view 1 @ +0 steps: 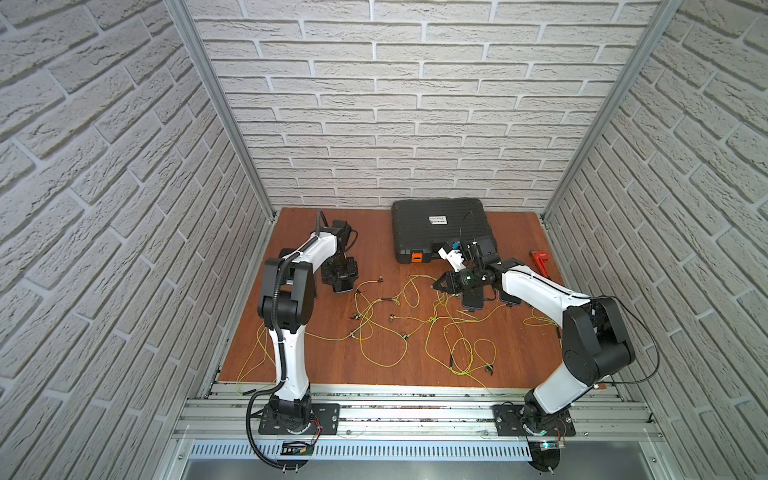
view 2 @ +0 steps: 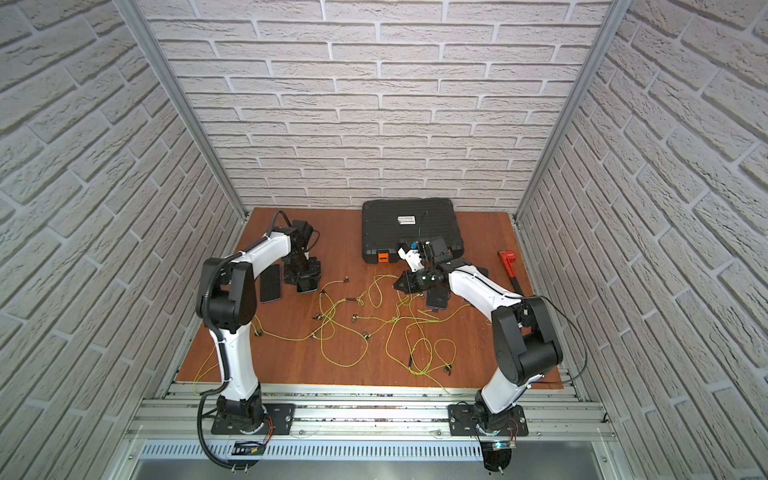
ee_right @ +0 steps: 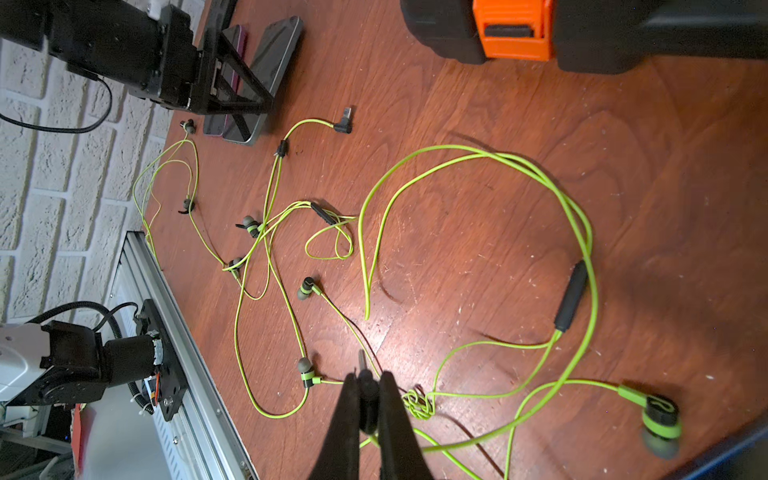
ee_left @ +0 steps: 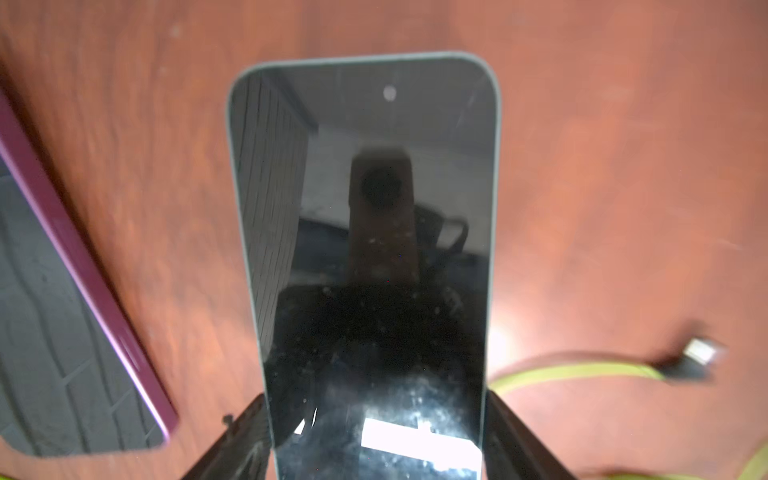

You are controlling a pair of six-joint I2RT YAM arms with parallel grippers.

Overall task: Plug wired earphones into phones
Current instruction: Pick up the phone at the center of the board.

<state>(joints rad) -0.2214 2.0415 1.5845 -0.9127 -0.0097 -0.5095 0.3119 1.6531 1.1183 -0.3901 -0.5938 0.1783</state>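
Where the surface [view 1: 519, 357] meets the front rail, you have loops of the wired earphones [ee_right: 571, 297] nearest, with a few yellow-green strands hanging over the edge by the left arm. Farther in, the cables tangle across the middle, with dark earbuds [ee_right: 305, 286] scattered among them. Beyond that tangle, your right tool [ee_right: 368, 376] is pressed together on a small dark plug [ee_right: 363, 360], whose metal tip pokes out past the fingers. In a top view the tool's tip is near a dark phone [view 1: 473, 300] lying under that arm. Level with it on the other side, your left tool [view 1: 340, 277] straddles a grey-edged phone [ee_left: 365, 208], its fingers [ee_left: 515, 440] set wide against both long edges. A purple-edged phone [ee_left: 62, 353] lies just beside it, and a free plug [ee_left: 700, 353] rests near it on the opposite side. At the back wall sits the black case [view 1: 436, 226] with its orange latch [view 1: 417, 256], and a red wrench [view 1: 540, 262] lies to its right.
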